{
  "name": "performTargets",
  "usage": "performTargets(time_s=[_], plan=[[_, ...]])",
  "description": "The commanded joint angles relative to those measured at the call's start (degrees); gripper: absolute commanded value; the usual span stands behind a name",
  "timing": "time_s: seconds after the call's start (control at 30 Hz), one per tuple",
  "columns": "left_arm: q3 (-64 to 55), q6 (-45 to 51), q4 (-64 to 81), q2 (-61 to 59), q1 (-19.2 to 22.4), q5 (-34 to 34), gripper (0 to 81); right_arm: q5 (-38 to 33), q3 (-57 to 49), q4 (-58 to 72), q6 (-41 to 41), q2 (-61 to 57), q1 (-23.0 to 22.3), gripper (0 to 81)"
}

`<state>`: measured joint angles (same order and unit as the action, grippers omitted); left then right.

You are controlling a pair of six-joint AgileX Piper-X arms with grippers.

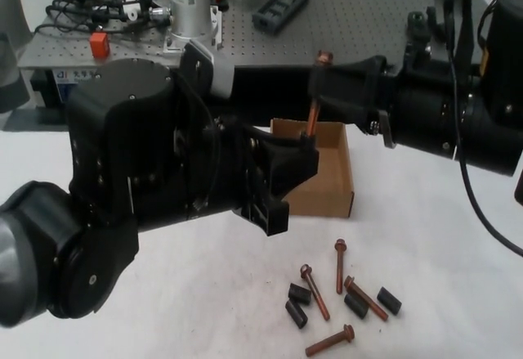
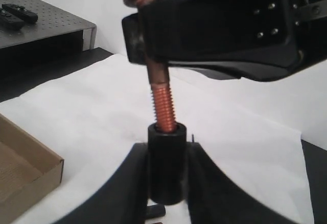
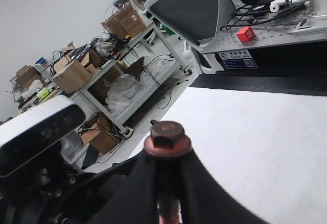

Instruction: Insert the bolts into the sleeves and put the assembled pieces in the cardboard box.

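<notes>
White tabletop [image 1: 425, 253] carried an open cardboard box [image 1: 331, 187]. Near it the left claw [image 2: 166, 178] was clamped on an upright black sleeve [image 2: 166, 147], and the right claw [image 3: 167, 168] pinched a copper bolt [image 2: 162, 101] whose threaded tip sat in the sleeve's mouth. Nearby lay spare bolts [image 1: 339, 265] and spare sleeves [image 1: 300, 293].

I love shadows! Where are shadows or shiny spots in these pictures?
Left wrist view: a soft grey shadow lies on the white bench sheet beside the copper-coloured threaded bolt and black cylindrical sleeve. High view: loose bolts cast hardly any shadow. Right wrist view: the sheet is evenly bright.
</notes>
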<state>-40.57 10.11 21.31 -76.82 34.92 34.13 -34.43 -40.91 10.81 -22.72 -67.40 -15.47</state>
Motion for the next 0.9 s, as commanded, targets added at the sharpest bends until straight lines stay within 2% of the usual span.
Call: performTargets(time_s=[0.0, 0.1, 0.17, 0.23, 0.3, 0.33, 0.37, 0.43, 0.5, 0.6, 0.73, 0.87], plan=[[-0.22, -0.31, 1.14, 0.80, 0.06, -0.54, 0.6, -0.14, -0.14, 0.13, -1.16, 0.68, -0.01, 1.6], [-0.22, -3.04, 1.14, 0.80, 0.06, -0.54, 0.6, -4.11, -0.14, -2.54, 1.92, 0.68, -0.01, 1.6], [-0.22, -4.67, 1.14, 0.80, 0.06, -0.54, 0.6, -4.14, -0.14, -4.12, 3.58, 0.68, -0.01, 1.5], [-0.22, -5.72, 1.14, 0.80, 0.06, -0.83, 0.6, -4.14, -0.14, -4.34, 5.85, 0.68, -0.01, 14.0], [-0.22, -6.90, 1.14, 0.80, 0.06, -2.34, 0.6, -3.78, -0.14, -3.11, 6.08, 0.68, -0.01, 32.1], [-0.22, -7.68, 1.14, 0.80, 0.06, -3.06, 0.6, -3.66, -0.14, -2.67, 6.08, 0.68, -0.01, 38.6], [-0.22, -8.05, 1.56, 0.80, 0.06, -3.78, 0.6, -3.44, -0.14, -2.68, 5.91, 0.68, -0.01, 41.2], [-0.43, -6.79, 1.98, 0.45, 0.06, -8.15, 0.6, -2.78, -0.14, -3.64, 5.75, 1.76, 1.81, 40.0], [-1.85, -1.19, 1.18, -1.09, -0.32, -14.58, 0.6, -2.58, -0.14, -6.43, 6.10, 3.86, 5.01, 38.1], [-8.54, 6.39, -4.98, -7.04, -2.05, -17.23, 0.6, -1.66, -0.14, -14.99, 10.40, 7.52, 10.40, 38.0], [-27.04, 7.68, -20.96, -20.68, -2.92, -18.54, 0.6, 8.06, -0.14, -29.11, 19.55, 11.71, 15.66, 38.0], [-48.87, 5.86, -41.78, -35.78, -2.92, -19.79, 0.6, 15.60, -0.14, -38.95, 21.54, 12.37, 17.38, 38.0]])
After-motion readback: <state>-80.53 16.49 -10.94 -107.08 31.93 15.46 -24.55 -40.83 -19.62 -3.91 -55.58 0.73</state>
